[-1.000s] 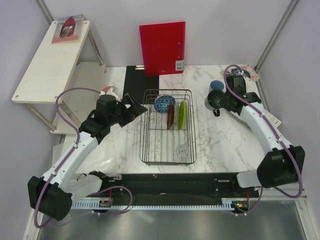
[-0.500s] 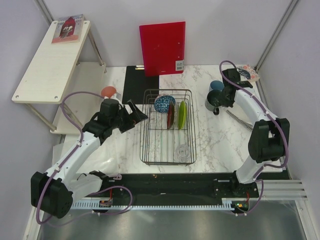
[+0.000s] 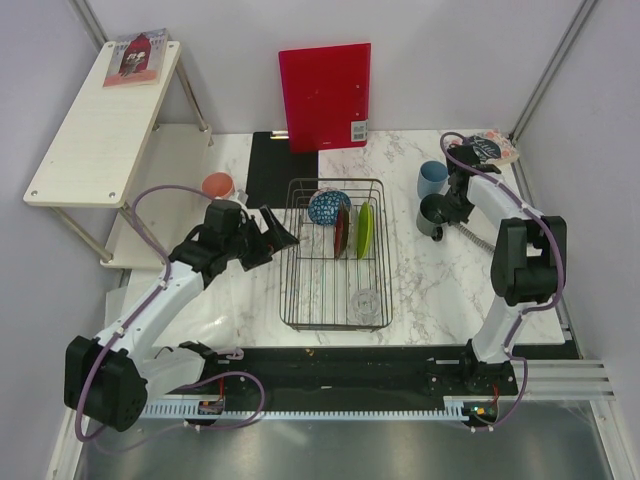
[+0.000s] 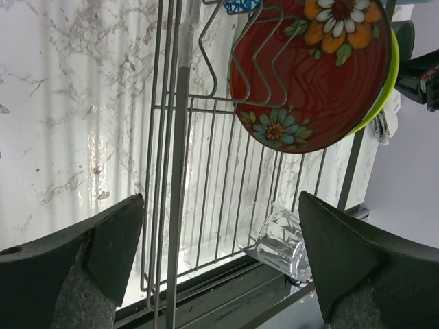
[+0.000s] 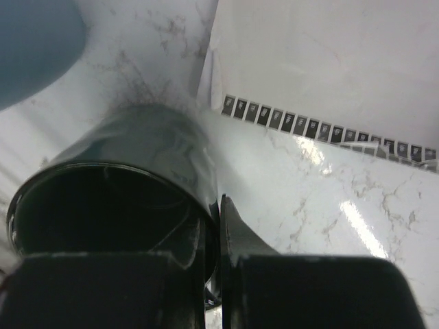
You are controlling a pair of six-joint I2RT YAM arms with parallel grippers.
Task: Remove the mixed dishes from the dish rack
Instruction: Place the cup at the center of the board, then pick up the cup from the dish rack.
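Right fingers (image 5: 236, 236) clamp the grey mug (image 3: 430, 213), seemingly setting it down at right. Left fingers (image 4: 110, 236) gape beside the rack (image 3: 320, 326); the red plate (image 4: 309, 75) looks next.

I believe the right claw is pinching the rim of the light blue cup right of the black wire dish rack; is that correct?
No: the right claw is pinching the rim of the dark grey mug right of the black wire dish rack, as the right wrist view shows.

My left arm (image 3: 150, 305) and right arm (image 3: 503, 208), white shells, black joints and bases, purple cables (image 3: 165, 188) looping along both, my left fingers (image 4: 113, 240) dark grey wedges, rough felt-like pads (image 4: 86, 301)
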